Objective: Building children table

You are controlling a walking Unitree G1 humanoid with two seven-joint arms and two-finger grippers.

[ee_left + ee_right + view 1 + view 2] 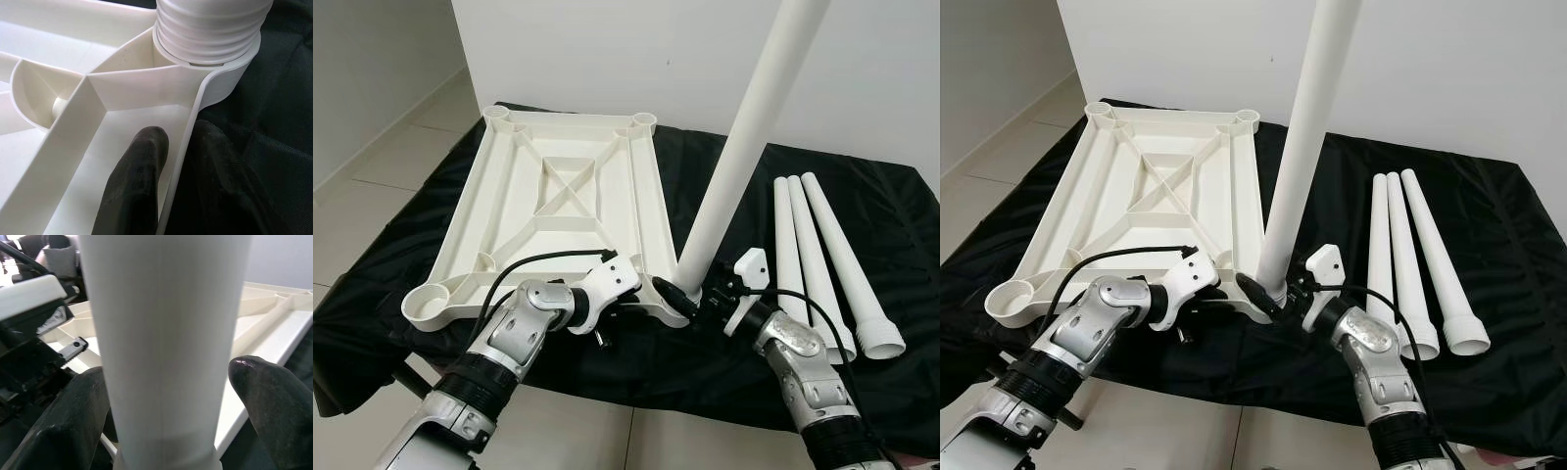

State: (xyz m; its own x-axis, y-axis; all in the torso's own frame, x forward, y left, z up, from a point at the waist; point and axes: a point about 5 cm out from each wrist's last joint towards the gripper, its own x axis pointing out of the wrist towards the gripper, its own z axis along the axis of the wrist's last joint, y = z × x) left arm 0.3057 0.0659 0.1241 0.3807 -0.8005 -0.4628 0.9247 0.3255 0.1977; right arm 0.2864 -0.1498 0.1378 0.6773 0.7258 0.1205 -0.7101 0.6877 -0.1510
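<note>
Right gripper (707,292) pinching the leg (744,147) low down, at the near right socket of the upturned top (548,211); left gripper (630,295) clamped on the rim beside it. Three legs (818,259) lying on the cloth (901,255) to the right — not yet fitted. Left wrist: fingers (134,191) astride the rim, ribbed leg end seated in the socket. Right wrist: fingers (274,406) flanking the leg. Probably one of four in — three left, then turning over.

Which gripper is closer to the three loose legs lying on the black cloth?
Right. The right gripper holds the upright leg just beside the three loose legs; the left gripper grips the tabletop's rim, farther away.
</note>
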